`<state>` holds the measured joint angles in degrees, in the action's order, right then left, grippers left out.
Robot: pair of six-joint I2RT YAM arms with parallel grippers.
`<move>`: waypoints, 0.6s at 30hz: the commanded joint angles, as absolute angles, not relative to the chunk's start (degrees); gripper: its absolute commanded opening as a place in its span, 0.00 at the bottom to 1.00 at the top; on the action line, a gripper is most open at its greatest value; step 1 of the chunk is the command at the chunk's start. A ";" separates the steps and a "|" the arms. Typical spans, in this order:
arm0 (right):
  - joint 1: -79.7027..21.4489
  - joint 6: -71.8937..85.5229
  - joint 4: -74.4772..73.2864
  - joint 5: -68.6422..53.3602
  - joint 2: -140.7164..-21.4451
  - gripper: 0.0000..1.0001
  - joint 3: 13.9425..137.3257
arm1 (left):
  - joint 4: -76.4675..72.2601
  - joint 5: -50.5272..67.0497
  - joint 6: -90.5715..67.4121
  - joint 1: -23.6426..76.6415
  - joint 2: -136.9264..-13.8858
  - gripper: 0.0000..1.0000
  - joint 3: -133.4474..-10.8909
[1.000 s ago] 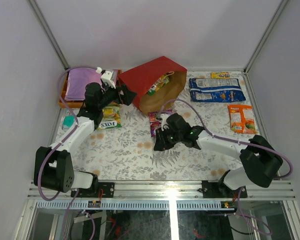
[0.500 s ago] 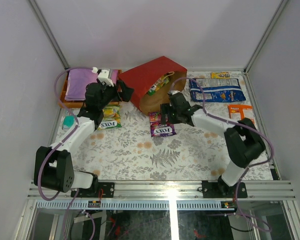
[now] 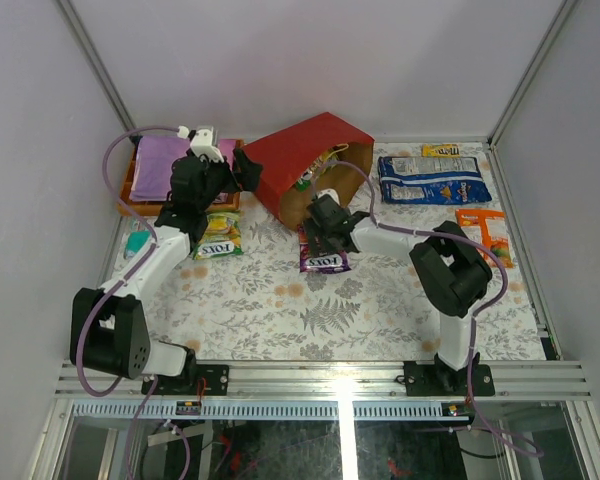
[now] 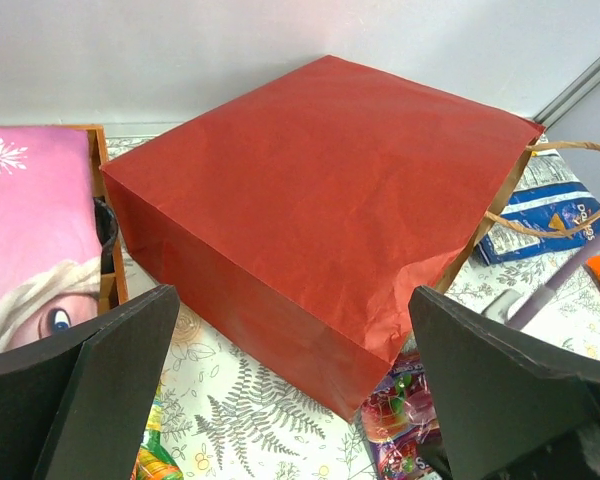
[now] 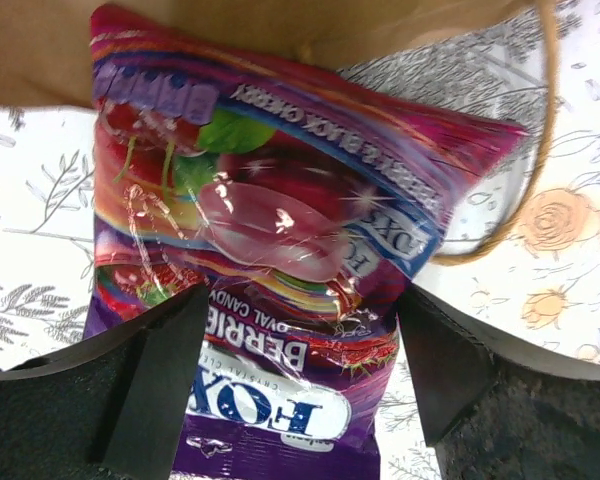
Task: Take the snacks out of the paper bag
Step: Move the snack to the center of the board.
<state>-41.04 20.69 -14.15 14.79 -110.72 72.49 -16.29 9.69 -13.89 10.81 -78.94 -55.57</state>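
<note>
Paper bag (image 3: 310, 148): red, matt, faintly creased paper folded into a box shape. It lies on its side at the rear centre of the floral tablecloth (image 3: 270, 300), with its mouth turned toward the right arm and its brown kraft lining exposed. A thin kraft loop handle (image 5: 548, 150) arcs out over the cloth. Glossy packets (image 3: 320, 165), green and yellow, show inside the mouth.

Left gripper (image 3: 242, 172): jaws spread wide, with flat black fingers (image 4: 105, 390) on either side of the bag's closed base corner; no contact is visible.

Right gripper (image 3: 318, 215): at the bag's mouth, jaws parted wide above the purple Fox's bag (image 5: 270, 230), clasping nothing.

Orange tray (image 3: 126, 195): rectangular, at rear left beside the bag's base, holding a flat purple patterned item (image 3: 160, 165).

Blue-white bag (image 3: 432, 180): broad, crinkled foil pillow lying flat to the right of the mouth.

Orange packet (image 3: 483, 228): glossy rectangle near the right edge, partly hidden by the right arm.

Purple Fox's bag: shiny printed film with fruit artwork, flat on the cloth, its top end at the lip of the paper bag.

Green-yellow Fox's bag (image 3: 218, 238): a similar film pouch, just in front of the tray.

Yellow bar (image 3: 440, 150): small, slim wrapper behind the blue-white bag.

Teal packet (image 3: 135, 242): smallest item, at the left edge; its detail is too small to tell.
</note>
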 commanded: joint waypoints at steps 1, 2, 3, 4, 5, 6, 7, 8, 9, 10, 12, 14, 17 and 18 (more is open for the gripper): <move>-44.70 19.86 -13.67 14.69 -109.43 0.82 65.51 | -17.32 9.57 -14.41 10.41 -79.97 1.00 -56.62; -45.48 20.31 -13.06 14.42 -108.68 0.82 63.34 | -17.52 9.29 -14.41 10.40 -79.96 1.00 -56.46; -46.21 20.85 -12.63 13.92 -107.86 0.82 61.25 | -17.71 9.18 -14.41 10.36 -79.86 1.00 -56.29; -46.94 21.49 -12.24 12.97 -106.73 0.81 59.12 | -17.83 9.28 -14.60 10.41 -79.82 1.00 -56.13; -47.74 22.32 -12.08 12.23 -105.97 0.80 57.38 | -17.96 9.45 -14.84 10.38 -79.76 1.00 -55.97; -48.56 22.88 -12.05 11.50 -105.18 0.80 55.73 | -18.23 9.67 -15.06 10.39 -79.71 1.00 -55.72; -49.49 23.42 -11.96 10.83 -104.48 0.80 54.28 | -18.62 9.88 -15.18 10.37 -79.58 1.00 -55.34; -50.57 23.65 -11.98 10.32 -103.82 0.79 53.17 | -18.89 10.00 -15.28 10.37 -79.47 1.00 -55.10; -51.71 23.79 -12.34 10.09 -103.32 0.79 52.20 | -18.71 9.83 -15.29 10.37 -79.39 1.00 -55.02; -52.94 23.86 -13.23 10.25 -102.93 0.79 51.98 | -18.52 9.73 -15.22 10.33 -79.14 1.00 -54.91; -54.63 24.64 -14.81 10.56 -102.23 0.79 51.62 | -18.46 9.57 -15.00 10.37 -78.59 1.00 -54.49; -55.42 26.47 -15.38 9.31 -101.04 0.80 51.05 | -18.21 9.39 -14.79 10.39 -77.90 1.00 -54.12; -55.55 27.86 -15.23 8.30 -97.35 0.84 51.22 | -17.76 9.36 -14.52 10.37 -77.01 1.00 -53.72; -55.56 27.69 -14.98 9.04 -95.90 0.86 51.75 | -17.68 9.43 -14.50 10.37 -76.70 1.00 -53.58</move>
<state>-54.78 25.30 -6.35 12.67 -98.41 53.56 -16.27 9.82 -14.74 10.81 -78.96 -54.57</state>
